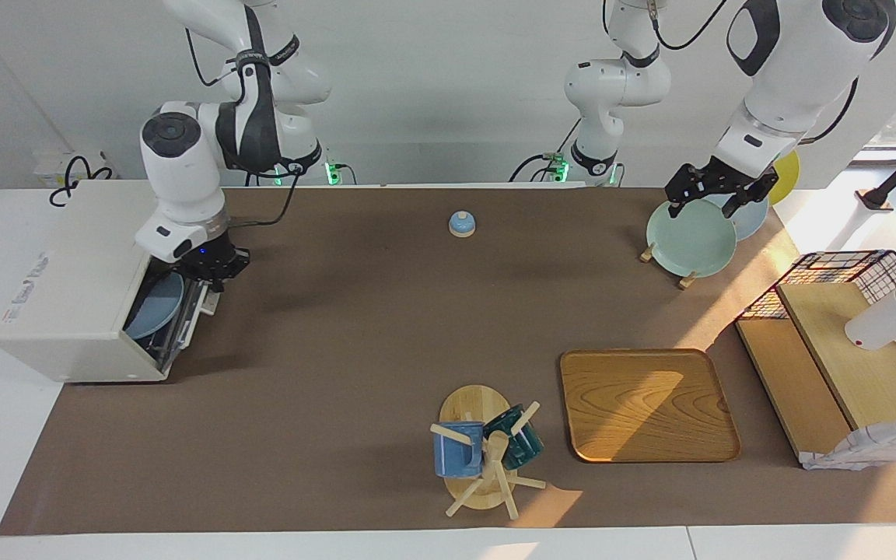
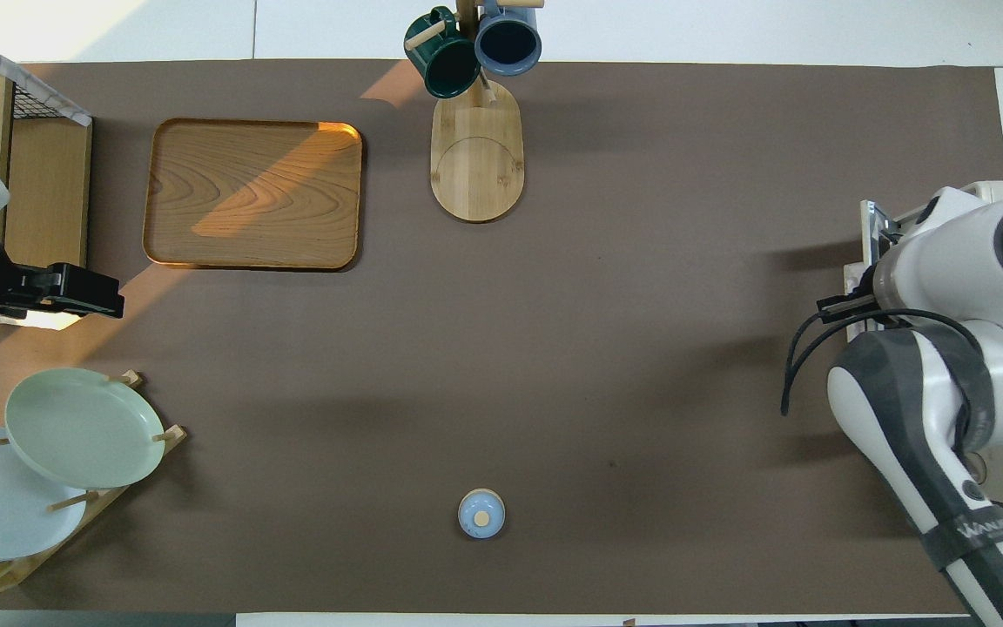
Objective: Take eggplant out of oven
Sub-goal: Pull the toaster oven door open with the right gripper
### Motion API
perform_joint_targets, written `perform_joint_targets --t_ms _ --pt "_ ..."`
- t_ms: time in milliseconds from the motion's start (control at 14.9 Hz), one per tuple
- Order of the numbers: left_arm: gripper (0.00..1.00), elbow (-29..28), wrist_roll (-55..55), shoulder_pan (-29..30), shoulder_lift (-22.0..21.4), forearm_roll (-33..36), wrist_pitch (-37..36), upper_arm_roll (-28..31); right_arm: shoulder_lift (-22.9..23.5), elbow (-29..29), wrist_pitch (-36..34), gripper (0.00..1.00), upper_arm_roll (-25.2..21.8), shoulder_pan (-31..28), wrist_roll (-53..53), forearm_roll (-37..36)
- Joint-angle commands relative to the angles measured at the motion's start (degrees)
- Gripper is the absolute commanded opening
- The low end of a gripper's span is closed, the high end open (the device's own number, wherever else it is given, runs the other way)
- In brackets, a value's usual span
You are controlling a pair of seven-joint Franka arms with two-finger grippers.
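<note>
oven door part open, eggplant not out yet

the right gripper (image 1: pixel 211 284), fingers pinched shut, holds the oven (image 1: pixel 75 311) door handle. the eggplant can't be seen. the left gripper (image 1: pixel 716 194) waits wide open over plates.

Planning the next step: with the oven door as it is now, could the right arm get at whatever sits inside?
Probably not yet: the right gripper is shut on the oven door handle, the door only partly lowered, a blue plate showing inside; no eggplant visible.

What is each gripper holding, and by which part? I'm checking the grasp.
The right gripper is shut on the oven door's handle. The left gripper holds nothing.
</note>
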Motion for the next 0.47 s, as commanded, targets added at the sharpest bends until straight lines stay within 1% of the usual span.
perform_joint_targets --t_ms 0,201,402 --pt "1.00 -0.32 0.38 0.57 -1.02 -0.34 -0.65 -0.21 1.97 -2.81 7.58 0.00 -0.44 -0.82 0.64 -0.33" --pt "1.00 -0.32 0.38 0.57 -1.02 -0.34 -0.56 -0.21 2.84 -4.84 11.10 0.00 -0.44 -0.82 2.91 -0.33" --pt "1.00 -0.32 0.38 0.57 -1.02 -0.34 -0.65 -0.21 6.09 -5.11 13.39 0.00 -0.44 -0.03 7.21 -0.33"
